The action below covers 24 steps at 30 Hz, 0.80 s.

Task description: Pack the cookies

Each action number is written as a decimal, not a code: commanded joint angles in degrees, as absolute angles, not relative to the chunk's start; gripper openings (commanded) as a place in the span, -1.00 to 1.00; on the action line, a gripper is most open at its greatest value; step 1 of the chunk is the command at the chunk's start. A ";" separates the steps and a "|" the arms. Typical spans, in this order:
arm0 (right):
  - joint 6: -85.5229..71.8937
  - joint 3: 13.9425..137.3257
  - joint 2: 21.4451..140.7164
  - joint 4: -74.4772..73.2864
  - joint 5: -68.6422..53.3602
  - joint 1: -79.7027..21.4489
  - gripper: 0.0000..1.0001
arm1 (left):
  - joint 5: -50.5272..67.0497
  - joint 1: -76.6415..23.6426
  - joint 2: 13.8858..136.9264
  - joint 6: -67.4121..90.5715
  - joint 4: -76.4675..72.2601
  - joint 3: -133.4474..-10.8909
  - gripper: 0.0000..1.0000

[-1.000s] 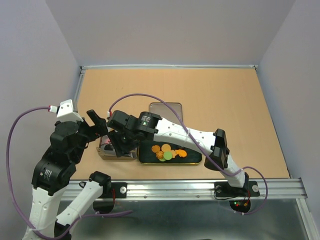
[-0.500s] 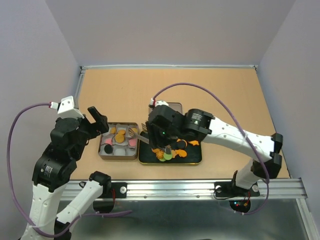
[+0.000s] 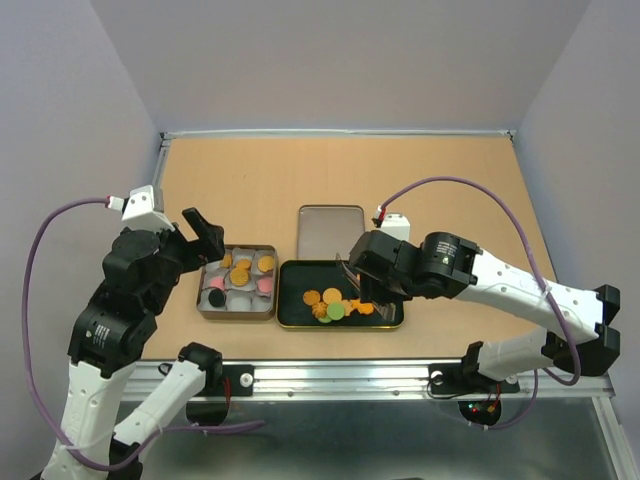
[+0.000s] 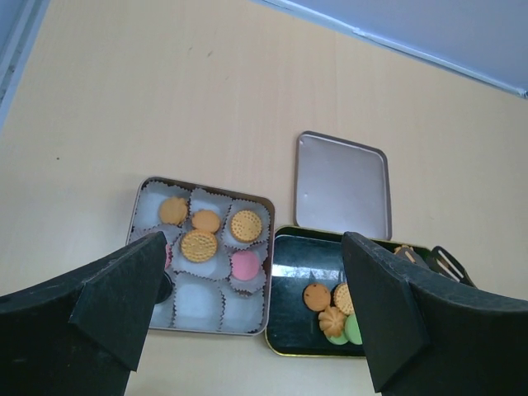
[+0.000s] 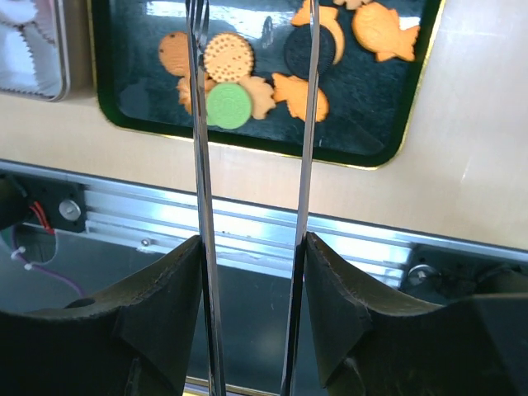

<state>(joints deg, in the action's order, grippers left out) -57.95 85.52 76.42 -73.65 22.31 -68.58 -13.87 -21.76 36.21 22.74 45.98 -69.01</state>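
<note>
The cookies lie in two places. Several sit in paper cups in the silver tin (image 3: pixel 238 300) (image 4: pixel 198 299). A loose pile (image 3: pixel 335 303) (image 4: pixel 330 305) lies in the black tray (image 3: pixel 292 310) (image 4: pixel 301 264) (image 5: pixel 132 74), with a green one (image 5: pixel 228 105), a black one (image 5: pixel 309 49) and orange fish (image 5: pixel 384 33). My right gripper (image 3: pixel 372 278) (image 5: pixel 252 239) is shut on metal tongs (image 5: pixel 200 165). The tong arms are spread, with nothing between them, above the tray's cookies. My left gripper (image 3: pixel 200 235) (image 4: pixel 252 247) is open and empty, high over the tin's left side.
The tin's lid (image 3: pixel 331 233) (image 4: pixel 342 186) lies flat just behind the black tray. The aluminium rail (image 3: pixel 400 372) runs along the table's near edge, close to the tray. The tin and tray stand side by side, touching.
My right arm swung right with the tongs, from over the silver tin to over the black tray. The tin's cookies now show. My left gripper shifted slightly.
</note>
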 commanded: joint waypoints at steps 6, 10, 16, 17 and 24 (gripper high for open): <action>-63.90 81.30 76.55 -79.37 23.30 -68.55 0.10 | -11.08 -21.97 37.97 21.27 41.92 -68.38 0.97; -63.63 80.68 77.34 -79.28 22.24 -68.55 0.10 | -11.07 -21.97 37.18 21.27 42.54 -68.20 0.97; -62.05 79.81 79.36 -77.26 20.31 -68.55 0.11 | -11.42 -21.97 35.42 21.36 44.12 -67.76 0.97; -61.88 79.63 79.63 -76.99 20.04 -68.55 0.11 | -11.51 -21.97 35.25 21.53 44.38 -67.76 0.97; -60.91 77.70 81.12 -75.41 18.72 -68.55 0.11 | -12.13 -21.97 33.49 21.97 45.79 -67.24 0.97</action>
